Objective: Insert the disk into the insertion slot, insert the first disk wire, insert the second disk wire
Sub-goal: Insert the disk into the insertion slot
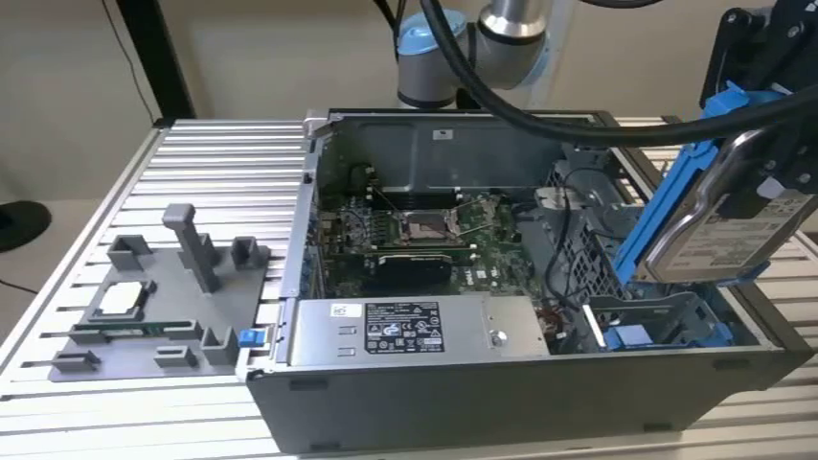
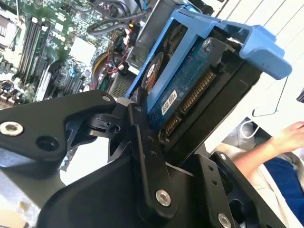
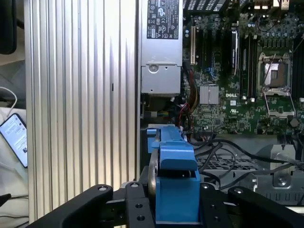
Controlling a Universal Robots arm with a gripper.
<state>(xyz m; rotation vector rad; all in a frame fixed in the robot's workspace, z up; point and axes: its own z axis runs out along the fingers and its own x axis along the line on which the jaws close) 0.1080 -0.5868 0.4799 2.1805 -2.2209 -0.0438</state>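
Observation:
The disk (image 1: pixel 722 235) is a silver drive with a white label, clipped in a bright blue carrier. It hangs tilted, one end up, above the open computer case's corner at the exterior view's right. My gripper (image 1: pixel 764 177) is shut on the disk, with black fingers pressing on both flat sides. In both wrist views the disk (image 2: pixel 190 90) (image 3: pixel 175 183) sits between the fingers (image 2: pixel 142 142). The insertion slot (image 1: pixel 665 321), a grey bay with a blue clip, lies open below the disk. Dark cables (image 3: pixel 223 147) lie loose near the bay; I cannot tell which are the disk wires.
The open case (image 1: pixel 511 402) holds a motherboard (image 1: pixel 409 230), a grey power supply (image 1: pixel 409 328) and a perforated cage (image 1: pixel 581 240). A grey fixture (image 1: pixel 167 307) stands on the ribbed table at the exterior view's left. A person's hand (image 2: pixel 289 135) and a phone (image 3: pixel 14 137) are beside the table.

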